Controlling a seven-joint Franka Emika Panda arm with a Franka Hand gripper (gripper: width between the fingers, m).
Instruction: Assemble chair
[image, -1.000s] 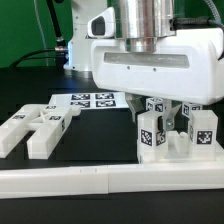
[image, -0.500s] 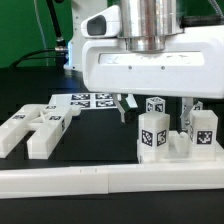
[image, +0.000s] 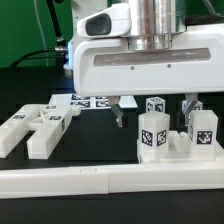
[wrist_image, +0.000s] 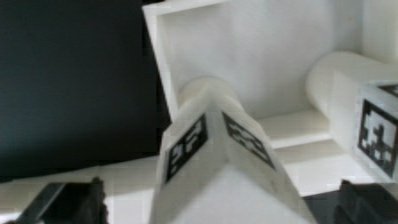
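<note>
Fig.: claw (image: 156, 112) apart, empty, straddling a post (image: 155, 104) of the part-built chair (image: 175, 145) (exterior view's right of surface (image: 100, 140)). Best: stay at this height, keep turning with claw apart, then close on the post again.

The exterior view sits low, barely above the black bench (image: 30, 88), and looks level across it over a long white border rail (image: 70, 180) that runs in front of the small blocky matte-white plastic chair (image: 175, 140) with square black-and-white tags. It stands close: the chair shows large at the exterior view's right, and the white-bodied hand (image: 156, 115) above the chair is cut off by the frame. The wrist view looks down from the hand, between its dark fingertips (wrist_image: 63, 200), onto the chair (wrist_image: 222, 140) from very near, slightly blurred. Both views share the chair's tagged posts and the bench beside the chair.
</note>
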